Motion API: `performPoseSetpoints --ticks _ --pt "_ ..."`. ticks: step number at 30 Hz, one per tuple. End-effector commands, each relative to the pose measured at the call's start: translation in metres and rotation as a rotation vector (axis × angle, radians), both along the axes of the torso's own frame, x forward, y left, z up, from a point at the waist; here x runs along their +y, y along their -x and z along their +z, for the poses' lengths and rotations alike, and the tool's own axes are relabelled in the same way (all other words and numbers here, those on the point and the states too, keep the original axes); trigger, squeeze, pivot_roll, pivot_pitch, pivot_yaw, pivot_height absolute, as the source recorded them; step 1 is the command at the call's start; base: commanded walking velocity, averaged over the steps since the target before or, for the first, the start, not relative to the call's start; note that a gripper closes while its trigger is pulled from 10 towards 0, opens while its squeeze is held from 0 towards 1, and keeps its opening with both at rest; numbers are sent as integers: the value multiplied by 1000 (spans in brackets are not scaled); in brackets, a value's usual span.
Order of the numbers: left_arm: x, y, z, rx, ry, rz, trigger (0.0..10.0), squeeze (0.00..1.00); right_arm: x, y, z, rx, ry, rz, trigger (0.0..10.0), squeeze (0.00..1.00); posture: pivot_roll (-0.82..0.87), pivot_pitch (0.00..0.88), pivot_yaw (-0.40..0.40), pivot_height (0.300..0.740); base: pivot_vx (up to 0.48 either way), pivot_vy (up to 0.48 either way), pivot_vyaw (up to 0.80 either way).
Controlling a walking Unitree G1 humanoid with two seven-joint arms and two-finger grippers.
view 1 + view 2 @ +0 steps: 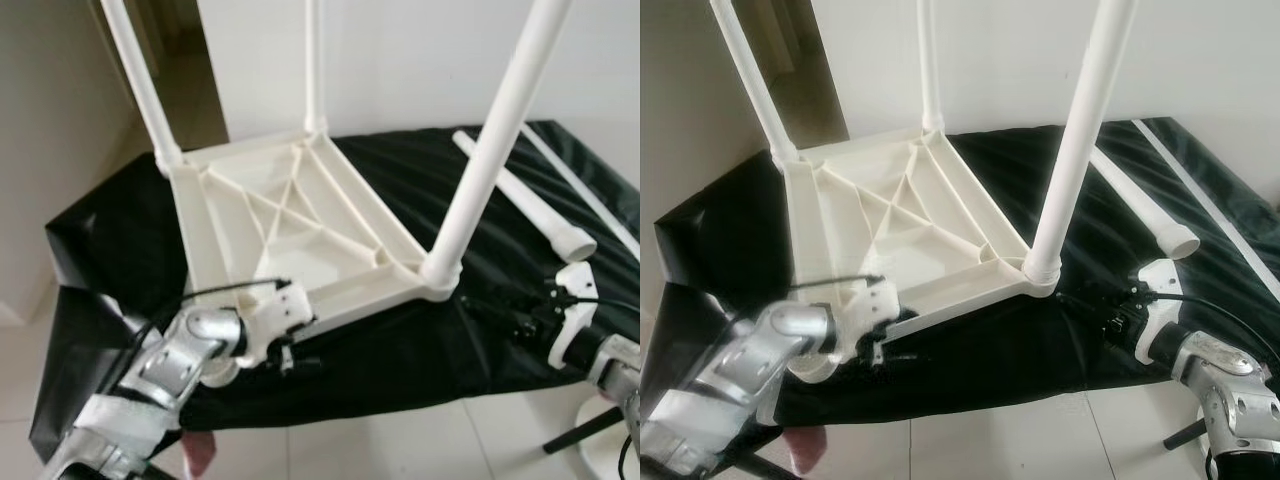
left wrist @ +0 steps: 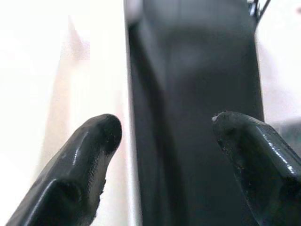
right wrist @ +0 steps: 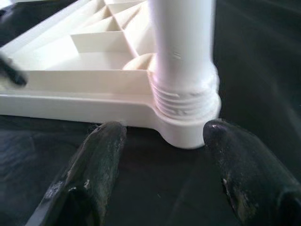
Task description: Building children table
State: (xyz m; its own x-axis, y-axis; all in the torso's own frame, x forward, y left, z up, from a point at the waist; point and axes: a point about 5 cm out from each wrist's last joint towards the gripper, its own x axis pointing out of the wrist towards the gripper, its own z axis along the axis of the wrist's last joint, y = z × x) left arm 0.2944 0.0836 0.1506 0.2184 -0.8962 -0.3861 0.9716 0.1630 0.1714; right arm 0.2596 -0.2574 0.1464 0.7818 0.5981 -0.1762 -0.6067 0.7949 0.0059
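Upturned white tabletop (image 1: 290, 225) on the black-covered table (image 1: 420, 340); I see left tool (image 2: 164, 136) wide at its edge, right tool (image 3: 162, 136) wide beside a screwed-in leg (image 3: 181, 56).

Domestic interior, probably a home room: plain white walls (image 1: 400, 60), pale tiled floor (image 1: 400, 440), an open doorway (image 1: 190, 70) behind. Black cloth (image 1: 420, 190) spread over a low work surface.
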Motion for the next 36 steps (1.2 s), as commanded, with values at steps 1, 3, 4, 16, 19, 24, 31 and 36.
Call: performPoseSetpoints --ticks 1,3,4,16,19,24,31,36 --pt "2 4 0 61 0 -93 10000 0 1 0 2 3 13 18 10000 0 18 0 12 740 0 0 0" --pt "-9 -21 18 25 122 66 10000 0 5 -1 1 6 8 26 10000 0 18 0 7 740 0 0 0" --pt "-9 -21 18 25 122 66 10000 0 5 -1 1 6 8 26 10000 0 18 0 7 740 0 0 0" --pt "-17 -73 26 -15 193 539 10000 0 17 3 -3 5 -41 29 10000 0 15 0 5 740 0 0 0" --pt "-18 -83 19 -32 145 689 10000 0 21 5 -4 -3 -62 17 10000 0 13 0 13 740 0 0 0" --pt "-32 -86 8 -74 65 739 10000 0 24 6 -3 -18 -87 1 10000 0 5 0 20 740 0 0 0" --pt "-53 -77 -6 -83 13 676 10000 0 25 6 -4 -17 -91 -6 10000 0 4 0 19 740 0 0 0" --pt "-75 -68 -16 -76 12 595 10000 0 27 9 -6 -9 -90 -15 10000 0 1 0 19 740 0 0 0"
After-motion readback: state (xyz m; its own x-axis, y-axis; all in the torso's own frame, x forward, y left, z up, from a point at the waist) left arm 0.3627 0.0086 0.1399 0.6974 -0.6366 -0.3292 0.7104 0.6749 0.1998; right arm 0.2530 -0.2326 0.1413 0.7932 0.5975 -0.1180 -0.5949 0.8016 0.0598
